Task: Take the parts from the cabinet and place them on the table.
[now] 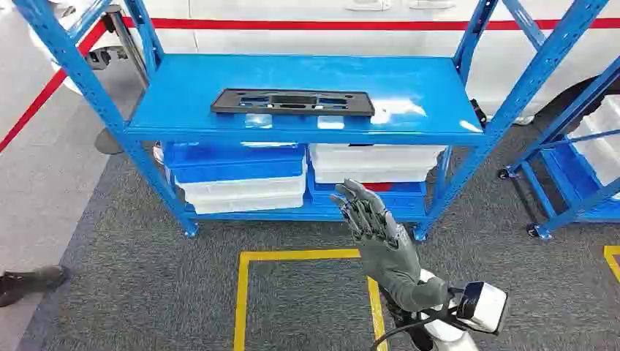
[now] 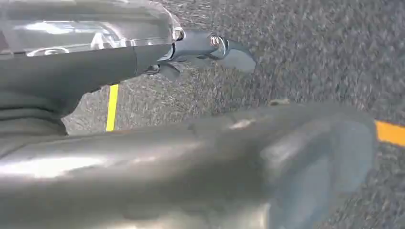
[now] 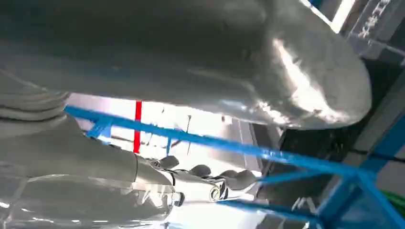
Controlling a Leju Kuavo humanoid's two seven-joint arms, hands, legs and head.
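Observation:
A long black plastic part (image 1: 292, 102) with cut-outs lies flat on the top shelf of the blue cabinet (image 1: 183, 88). My right hand (image 1: 376, 227) is raised in front of the cabinet's lower shelf, below and a little right of the part, fingers spread and holding nothing. In the right wrist view the right hand (image 3: 191, 109) has its thumb and fingers apart, with the blue cabinet frame (image 3: 267, 155) beyond. The left wrist view looks at my left hand (image 2: 191, 143) over the grey carpet, fingers extended with nothing in them.
Blue and white bins (image 1: 241, 175) are stacked on the lower shelf. A second blue rack (image 1: 585, 153) on castors stands at the right. Yellow tape (image 1: 292, 256) marks a square on the carpet. A person's shoe (image 1: 29, 281) is at the left edge.

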